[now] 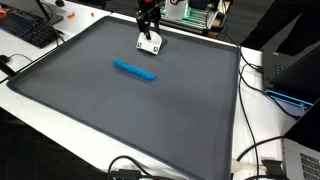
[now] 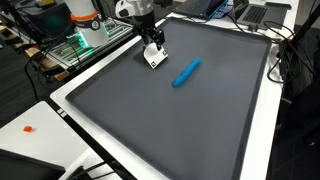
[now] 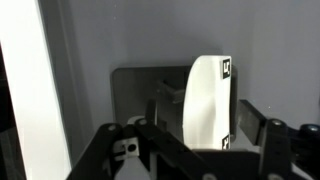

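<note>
The gripper [image 1: 148, 30] hangs low over a small white piece [image 1: 150, 44] near the edge of the counter [image 1: 70, 125] where the arm stands, about midway along that edge. In the wrist view its jaws stand wide. The dark linkages show on either side of the white piece [image 3: 208, 100], with a clear gap on each side, so nothing is held. The piece carries small black square marks and sits on the grey mat [image 1: 100, 110] that covers most of the counter. In both exterior views it looks tilted, one end just under the gripper. Whether a fingertip touches it cannot be told.

A blue stick [image 1: 134, 69] lies flat near the middle of the counter, well apart from the white piece and from every edge.

The work in hand appears to be a grip on the white piece. Doing it well likely calls for three things:
- The piece should sit midway between the jaws, and in the wrist view it looks slightly off to one side.
- The jaws should meet its two broad faces squarely, because its rounded top could slip out of a slanted pinch.
- The descent should be slow and should stop before the fingertips press into the mat.

The near edge of the counter leaves little room on that side, so any sideways correction is safer made towards the middle of the counter.
</note>
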Controlling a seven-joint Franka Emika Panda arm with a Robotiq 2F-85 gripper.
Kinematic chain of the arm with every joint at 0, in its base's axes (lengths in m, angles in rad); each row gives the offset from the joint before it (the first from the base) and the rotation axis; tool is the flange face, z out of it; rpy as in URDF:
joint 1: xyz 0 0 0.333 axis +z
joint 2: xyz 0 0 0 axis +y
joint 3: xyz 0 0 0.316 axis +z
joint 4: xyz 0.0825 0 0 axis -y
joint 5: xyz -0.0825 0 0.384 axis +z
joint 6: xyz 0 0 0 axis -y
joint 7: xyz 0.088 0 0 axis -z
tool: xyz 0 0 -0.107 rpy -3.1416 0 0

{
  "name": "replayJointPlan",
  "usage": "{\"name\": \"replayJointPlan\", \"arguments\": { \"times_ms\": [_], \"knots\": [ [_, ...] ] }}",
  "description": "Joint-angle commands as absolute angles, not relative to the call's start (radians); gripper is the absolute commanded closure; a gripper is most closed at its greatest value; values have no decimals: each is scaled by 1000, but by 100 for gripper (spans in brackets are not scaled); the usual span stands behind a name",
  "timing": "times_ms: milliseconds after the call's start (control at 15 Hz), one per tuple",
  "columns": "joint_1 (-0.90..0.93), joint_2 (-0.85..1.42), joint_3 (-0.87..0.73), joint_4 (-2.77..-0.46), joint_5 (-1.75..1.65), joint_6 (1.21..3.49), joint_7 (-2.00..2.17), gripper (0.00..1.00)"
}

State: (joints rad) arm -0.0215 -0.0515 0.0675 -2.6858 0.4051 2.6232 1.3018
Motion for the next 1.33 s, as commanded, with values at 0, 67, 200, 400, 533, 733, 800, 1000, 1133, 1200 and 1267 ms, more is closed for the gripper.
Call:
{"name": "replayJointPlan", "arguments": {
  "times_ms": [0,67,200,400,533,733,800,1000,1133,1200,1267],
  "knots": [
    [-12,-38,52,-2696,363,2650,1313,5],
    [-12,-37,51,-2696,356,2652,1313,0],
    [-11,-35,50,-2695,342,2656,1317,9],
    [-9,-30,52,-2693,328,2664,1320,37],
    [-8,-26,51,-2693,315,2671,1324,47],
    [-7,-22,51,-2691,307,2678,1321,71],
    [-6,-22,51,-2690,311,2678,1319,80],
    [-2,-21,52,-2680,322,2701,1320,100],
    [0,-21,52,-2673,333,2716,1320,97],
    [0,-21,52,-2671,336,2727,1324,99],
    [1,-22,52,-2672,343,2730,1329,98]
  ]
}}
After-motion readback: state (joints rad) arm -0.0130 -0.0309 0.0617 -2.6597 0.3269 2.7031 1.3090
